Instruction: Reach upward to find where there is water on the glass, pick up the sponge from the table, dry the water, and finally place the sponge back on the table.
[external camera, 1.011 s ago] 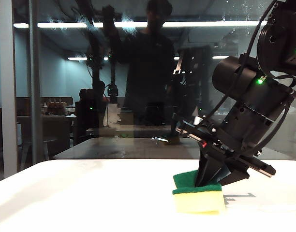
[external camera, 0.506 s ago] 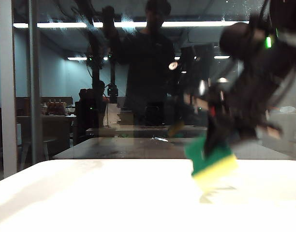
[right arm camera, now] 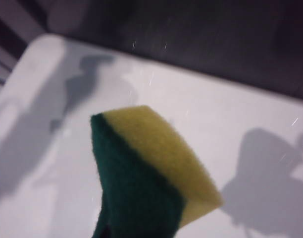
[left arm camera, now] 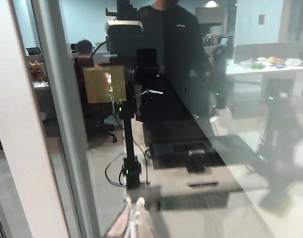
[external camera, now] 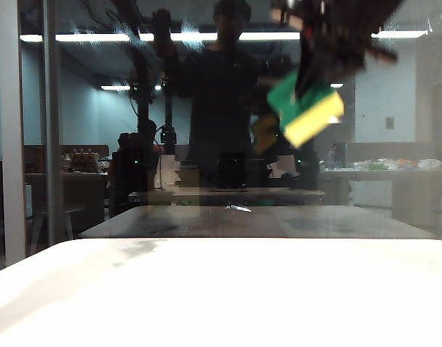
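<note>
The right tool (external camera: 315, 69) hung high near the top of the exterior view, blurred, clenched on the sponge (external camera: 305, 108). The sponge jutted out below the tool, tilted, its dark green scouring layer turned up and to the left and its yellow foam down and to the right. In the right wrist view the sponge (right arm camera: 151, 173) filled the foreground, green face beside yellow, with the white desk (right arm camera: 52, 148) well below it and shadows lying across that surface. The sponge was off the desk (external camera: 221, 296), raised in front of the glass (external camera: 98, 144), which mirrored a dark figure and ceiling lights. Faint pale specks of water (external camera: 351, 22) showed on the pane near the upper right.

The left tool (left arm camera: 134, 223) showed only as pale fingertips at the edge of its wrist view, close to the glass (left arm camera: 191, 99); it was clenched on nothing.
</note>
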Motion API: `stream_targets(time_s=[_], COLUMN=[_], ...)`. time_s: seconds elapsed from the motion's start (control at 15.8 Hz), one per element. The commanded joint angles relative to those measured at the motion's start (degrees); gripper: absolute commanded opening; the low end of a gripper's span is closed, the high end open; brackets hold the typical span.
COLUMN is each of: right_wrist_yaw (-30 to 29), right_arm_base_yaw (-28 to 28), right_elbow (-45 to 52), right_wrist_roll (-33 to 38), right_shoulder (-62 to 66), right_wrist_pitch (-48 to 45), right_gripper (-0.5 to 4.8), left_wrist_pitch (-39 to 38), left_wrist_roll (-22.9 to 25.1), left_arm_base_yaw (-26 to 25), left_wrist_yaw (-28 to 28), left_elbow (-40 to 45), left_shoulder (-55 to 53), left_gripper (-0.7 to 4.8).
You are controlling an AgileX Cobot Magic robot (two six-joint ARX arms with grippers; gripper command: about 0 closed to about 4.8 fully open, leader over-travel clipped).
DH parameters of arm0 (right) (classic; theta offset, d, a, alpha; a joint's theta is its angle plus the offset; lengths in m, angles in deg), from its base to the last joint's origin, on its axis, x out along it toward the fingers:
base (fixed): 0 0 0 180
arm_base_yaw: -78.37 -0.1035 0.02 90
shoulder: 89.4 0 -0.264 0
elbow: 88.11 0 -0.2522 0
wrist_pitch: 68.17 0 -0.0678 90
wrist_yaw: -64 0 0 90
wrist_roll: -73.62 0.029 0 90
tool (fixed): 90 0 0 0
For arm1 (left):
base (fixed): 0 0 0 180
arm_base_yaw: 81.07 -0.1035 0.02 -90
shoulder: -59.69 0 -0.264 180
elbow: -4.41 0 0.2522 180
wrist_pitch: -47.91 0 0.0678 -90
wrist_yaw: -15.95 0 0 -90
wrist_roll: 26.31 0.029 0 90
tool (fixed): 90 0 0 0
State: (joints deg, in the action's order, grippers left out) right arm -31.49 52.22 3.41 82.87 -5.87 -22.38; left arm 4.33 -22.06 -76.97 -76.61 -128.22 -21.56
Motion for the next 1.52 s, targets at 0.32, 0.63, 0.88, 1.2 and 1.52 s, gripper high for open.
stream_targets(time_s=[0.32, 0.63, 0.88, 1.2, 1.52], right_wrist_yaw=[2.99, -2.19, -6.16, -10.34, -12.68], right_arm_base_yaw=[2.69, 11.37, 16.35, 19.87, 20.61], right_elbow=[-21.27, -35.58, -41.88, -52.52, -69.51], right_wrist_roll=[-6.75, -6.75, -6.71, -6.03, -4.48], right_shoulder=[-0.33, -0.22, 1.2, 9.97, 22.05], right_wrist_pitch=[2.12, 0.59, -4.24, -7.69, -10.73], right_gripper=[-0.05, -0.05, -0.05, -0.05, -0.05], left_wrist_pitch=[0.26, 0.2, 0.2, -1.2, -1.42], left_wrist_roll=[0.07, 0.07, 0.07, 0.07, 0.07], left_arm_base_yaw=[-0.02, -0.02, -0.04, -0.04, -0.04], left_wrist_yaw=[-0.04, -0.04, -0.04, -0.02, 0.0], left_elbow=[-0.33, -0.31, -0.31, -0.31, -0.31], left_shoulder=[0.2, 0.2, 0.2, 0.2, 0.17], left_gripper=[-0.06, -0.06, -0.06, -0.06, -0.06])
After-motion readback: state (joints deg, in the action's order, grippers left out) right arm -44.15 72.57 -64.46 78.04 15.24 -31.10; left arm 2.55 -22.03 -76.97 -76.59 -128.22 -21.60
